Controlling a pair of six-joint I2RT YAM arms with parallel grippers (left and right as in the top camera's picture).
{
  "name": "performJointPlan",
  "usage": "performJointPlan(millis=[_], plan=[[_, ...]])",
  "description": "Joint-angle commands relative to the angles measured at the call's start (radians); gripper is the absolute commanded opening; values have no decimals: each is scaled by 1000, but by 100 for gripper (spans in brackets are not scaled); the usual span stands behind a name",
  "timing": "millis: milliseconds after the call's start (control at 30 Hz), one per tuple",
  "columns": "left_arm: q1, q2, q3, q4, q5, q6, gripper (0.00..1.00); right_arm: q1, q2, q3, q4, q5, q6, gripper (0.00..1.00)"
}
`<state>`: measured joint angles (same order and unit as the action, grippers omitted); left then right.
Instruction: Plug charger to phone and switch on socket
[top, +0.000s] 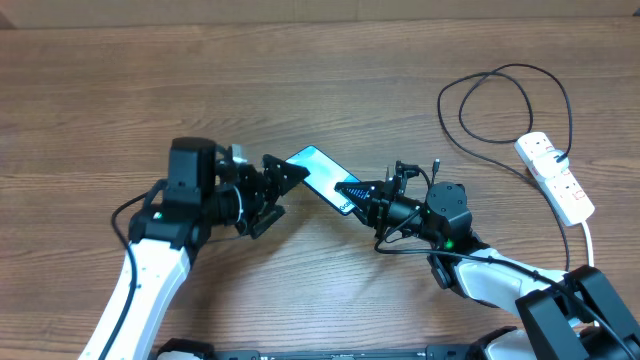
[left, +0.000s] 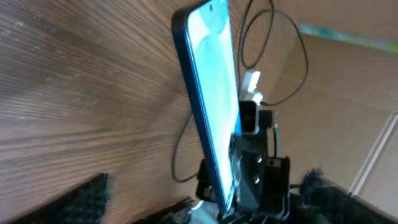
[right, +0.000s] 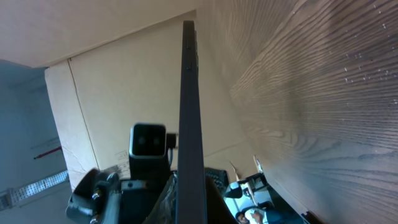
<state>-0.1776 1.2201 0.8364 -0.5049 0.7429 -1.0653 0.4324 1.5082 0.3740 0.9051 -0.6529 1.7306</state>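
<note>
Right end effector (top: 353, 193) is pinching the phone (top: 320, 170), left end effector (top: 280, 198) spread; slick, fragile glass, I'm gripping edges.

Overhead cam: high up, looks straight down on table (top: 330, 60), wide, both arms in shot. L wrist cam: just behind left pincer (top: 280, 196), v. close, faces phone (left: 211, 106) ahead of it, right arm beyond. R wrist cam: behind right pincer (top: 352, 192), phone edge-on, left arm beyond. All 3 share phone.

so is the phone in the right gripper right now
Yes, the overhead view shows the right gripper shut on the near end of the phone.
</note>
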Motion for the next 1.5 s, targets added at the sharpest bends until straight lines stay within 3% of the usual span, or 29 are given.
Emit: performJointPlan(millis=[0,133,300,433,533,733,1200,1333,1467], plan=[[-29,61,-4,82,66,-40,80,5,-14,20,21,8,10,4],[-70,121,-5,143,39,-133,78,78,-14,20,62,33,114,4],[-93,144,-4,232,15,-206,59,124,-14,20,148,102,129,4],[-90,144,-4,312,6,-252,51,124,-14,20,137,103,129,4],[-90,144,-4,322,9,-252,47,124,-14,20,135,103,129,4],[-92,144,-4,322,15,-311,26,124,-14,20,133,164,128,4],[-92,144,-4,345,35,-448,9,124,-14,20,133,260,129,4],[-92,144,-4,399,33,-454,11,130,-14,20,134,260,150,4],[-92,144,-4,413,31,-453,18,163,-14,21,136,262,201,4]])
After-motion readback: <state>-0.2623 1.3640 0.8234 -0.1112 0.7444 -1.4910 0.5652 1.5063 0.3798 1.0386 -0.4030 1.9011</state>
